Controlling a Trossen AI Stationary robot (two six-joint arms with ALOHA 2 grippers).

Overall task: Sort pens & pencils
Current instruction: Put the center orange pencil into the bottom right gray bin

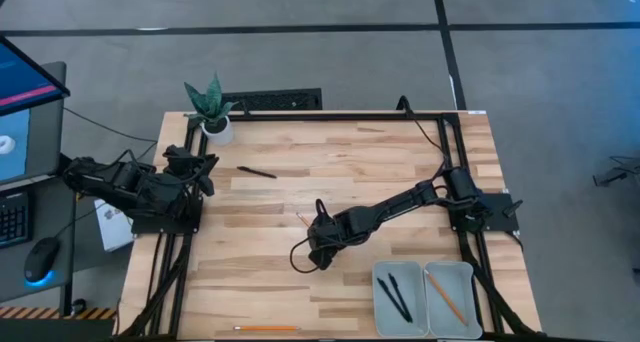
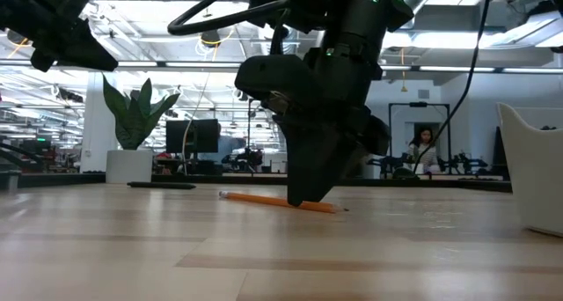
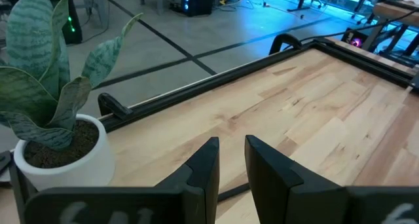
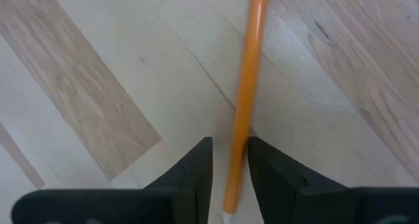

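Sorting partly done: two pens [image 1: 394, 297] lie in the left bin [image 1: 384, 313], one pencil [image 1: 444, 295] in the right bin [image 1: 466, 282]. One pen [image 1: 257, 172] and a table-edge pencil [image 1: 268, 328] remain. Right gripper [image 4: 230, 160] fingers nearly closed around the mid-table pencil [image 4: 247, 93], flat on the table [image 1: 400, 162]; grip unconfirmed. Left gripper [image 3: 232, 160] waits near the plant [image 1: 211, 104], fingers narrowly apart, empty.

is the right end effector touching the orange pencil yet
Not yet. The right wrist view shows the right end effector with both fingers on either side of the orange pencil, not yet closed on it.
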